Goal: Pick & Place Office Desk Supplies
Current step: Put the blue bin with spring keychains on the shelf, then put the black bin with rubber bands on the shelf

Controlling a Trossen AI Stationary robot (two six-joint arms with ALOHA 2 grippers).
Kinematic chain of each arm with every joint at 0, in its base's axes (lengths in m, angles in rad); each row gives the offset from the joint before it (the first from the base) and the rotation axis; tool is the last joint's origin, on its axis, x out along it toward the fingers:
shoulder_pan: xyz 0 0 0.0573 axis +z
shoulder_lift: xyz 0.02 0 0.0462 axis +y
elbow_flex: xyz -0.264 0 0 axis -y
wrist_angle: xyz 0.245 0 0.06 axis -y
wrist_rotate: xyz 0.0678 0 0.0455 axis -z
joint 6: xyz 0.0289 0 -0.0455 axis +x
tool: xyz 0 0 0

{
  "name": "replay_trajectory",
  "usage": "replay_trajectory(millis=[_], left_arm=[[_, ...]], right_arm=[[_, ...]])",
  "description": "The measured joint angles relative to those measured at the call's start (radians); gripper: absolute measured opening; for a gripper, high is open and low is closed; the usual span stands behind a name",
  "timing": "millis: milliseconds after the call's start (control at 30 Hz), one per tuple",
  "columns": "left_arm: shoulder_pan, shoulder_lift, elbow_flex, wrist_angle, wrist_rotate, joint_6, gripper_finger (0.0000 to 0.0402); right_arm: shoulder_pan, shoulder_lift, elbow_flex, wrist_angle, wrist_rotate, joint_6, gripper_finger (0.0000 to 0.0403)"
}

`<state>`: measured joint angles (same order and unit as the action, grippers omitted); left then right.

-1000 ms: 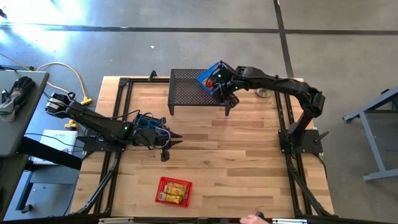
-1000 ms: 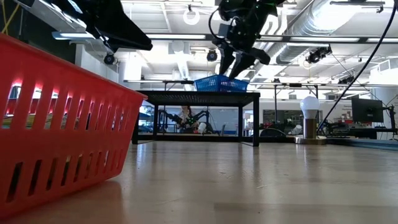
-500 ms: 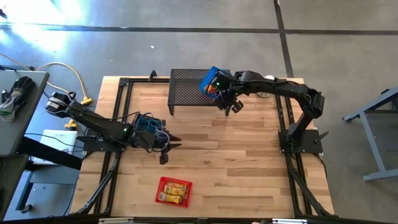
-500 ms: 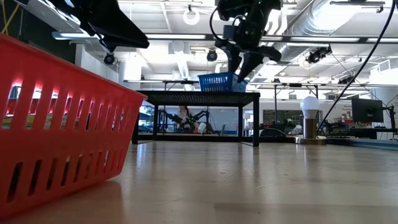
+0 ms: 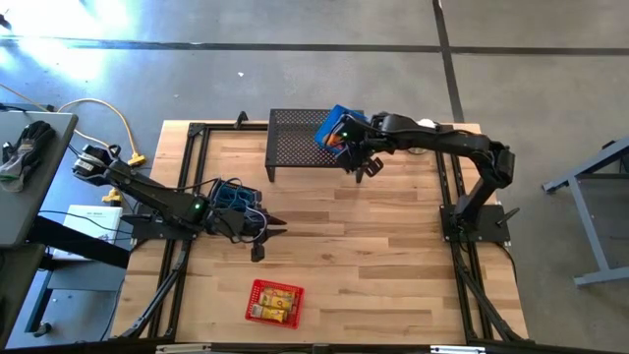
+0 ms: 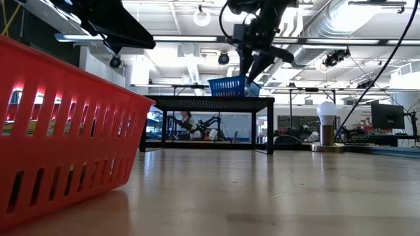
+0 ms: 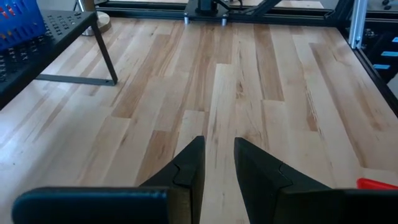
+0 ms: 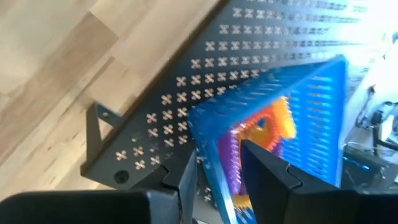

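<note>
A blue slotted basket (image 5: 332,123) stands on the black mesh stand (image 5: 295,138) at the table's far side. It holds orange and purple supplies (image 8: 261,134). My right gripper (image 5: 362,159) is above the stand's right end, shut on the basket (image 8: 311,106). My left gripper (image 5: 270,228) hovers over bare wood left of the table's middle. Its fingers (image 7: 193,158) are a little apart with nothing between them. A red basket (image 5: 273,302) with yellow items sits near the table's front edge. My right gripper grips the blue basket's side wall by its rim (image 8: 214,146), close to a corner, with one finger inside the basket and one outside. The fingers slant down from above. The basket rests on the stand (image 6: 210,99), its gripper side a little higher.
A silver cone with a white ball (image 6: 327,124) stands right of the stand, beside my right arm. The red basket's wall (image 6: 59,131) fills the low view's left. Bare wood lies between the stand and the red basket. Black rails (image 5: 187,177) run along both table sides.
My right gripper has shifted slightly toward the table's right edge, turned at the wrist, and its fingers have closed on the blue basket's wall. The basket has turned a little on the stand, and its gripper side has tipped up.
</note>
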<state>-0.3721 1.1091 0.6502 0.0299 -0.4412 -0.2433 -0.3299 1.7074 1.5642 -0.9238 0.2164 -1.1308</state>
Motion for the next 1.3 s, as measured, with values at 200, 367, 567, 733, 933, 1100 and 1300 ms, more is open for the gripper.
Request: replay_trajectory(millis=[200,367,567,733,933,1100,1300], left_arm=[[0.0,0.0,0.0,-0.002,0.0,0.003,0.0081],[0.0,0.0,0.0,-0.002,0.0,-0.002,0.0081],[0.0,0.0,0.0,-0.003,0.0,-0.024,0.0081],[0.005,0.0,0.0,0.0,0.0,0.009,0.0081],[0.038,0.0,0.0,0.015,-0.002,0.117,0.0081],[0.05,0.0,0.0,-0.015,-0.002,0.131,0.0081],[0.04,0.0,0.0,-0.081,0.0,0.098,0.0081]], right_arm=[[0.024,-0.06,0.0,0.019,-0.013,0.02,0.0111],[0.064,-0.125,0.0,0.032,-0.011,0.072,0.0111],[0.155,-0.212,0.0,0.029,-0.021,0.264,0.0111],[0.239,-0.282,0.0,0.031,-0.148,0.457,0.0111],[0.28,-0.304,0.0,0.066,-0.401,0.858,0.0111],[0.311,-0.304,-0.007,-0.206,-0.51,1.002,0.0111],[0.402,-0.34,-0.164,-0.248,-0.531,1.242,0.0111]])
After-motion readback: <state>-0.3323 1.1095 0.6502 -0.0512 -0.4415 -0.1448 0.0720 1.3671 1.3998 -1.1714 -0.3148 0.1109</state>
